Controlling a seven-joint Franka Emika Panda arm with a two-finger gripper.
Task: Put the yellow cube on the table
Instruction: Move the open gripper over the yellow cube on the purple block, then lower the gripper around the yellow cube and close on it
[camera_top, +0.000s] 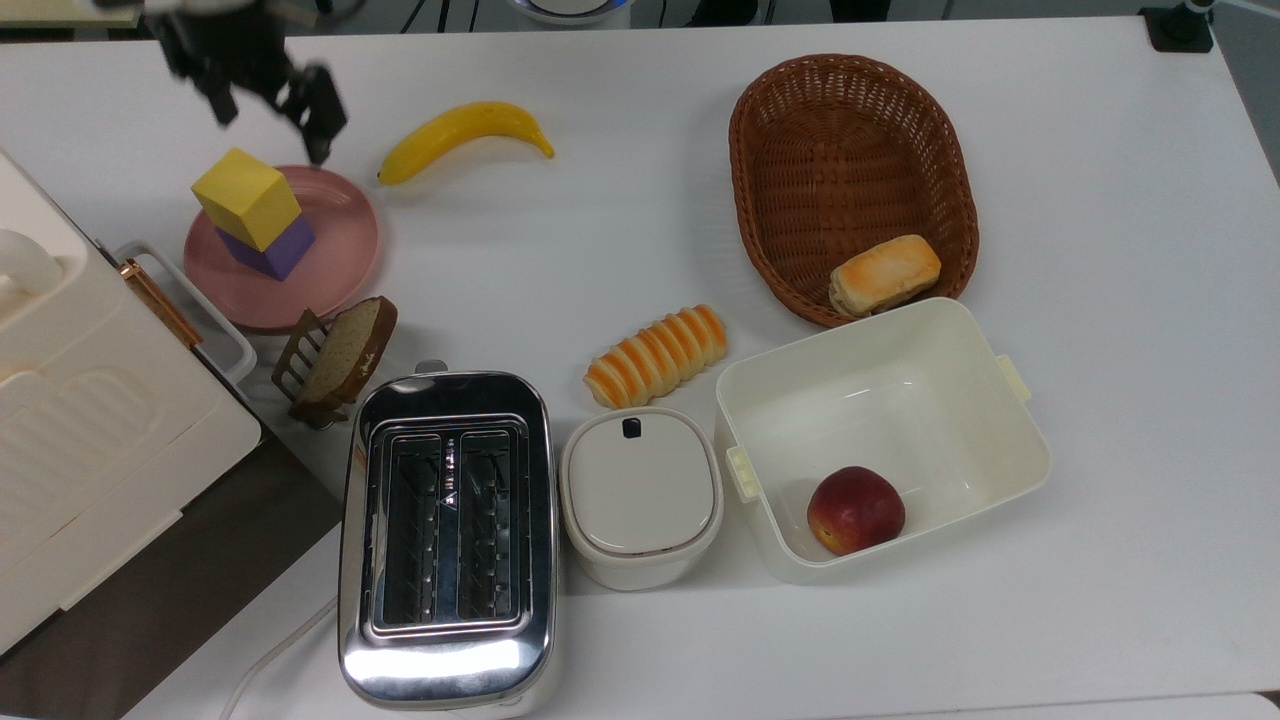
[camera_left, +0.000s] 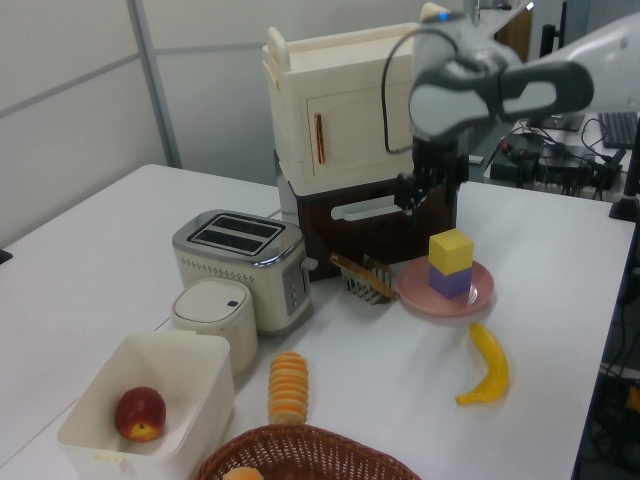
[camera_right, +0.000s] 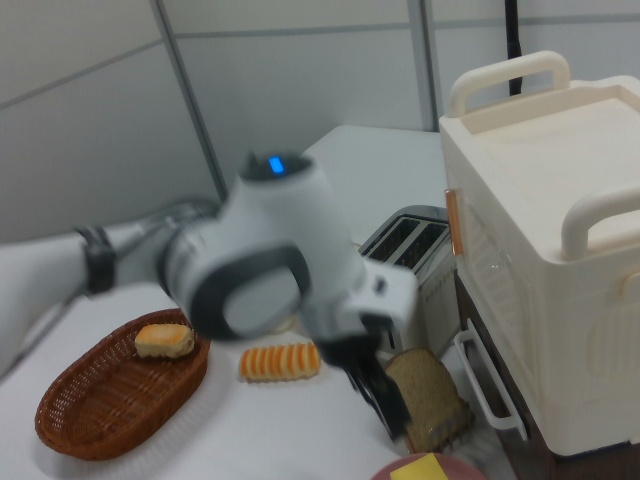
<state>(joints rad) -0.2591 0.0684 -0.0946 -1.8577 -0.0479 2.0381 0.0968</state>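
- The yellow cube (camera_top: 246, 198) is seen stacked on the purple cube (camera_top: 273, 250), both on the pink plate (camera_top: 340, 230) near the top view's left; it has not yet been set on the worktop (camera_top: 620, 210).
- The tool (camera_top: 268, 110) is held empty above the plate's far edge, its fingers spread apart.
- If the descent is made off-centre, the yellow cube could be knocked off its perch.
- If the grip is placed too low, the purple cube might be pinched or dragged along.
- The banana (camera_top: 460, 135) and the toast rack (camera_top: 330, 362) lie near; a careless placement could be blocked by them.
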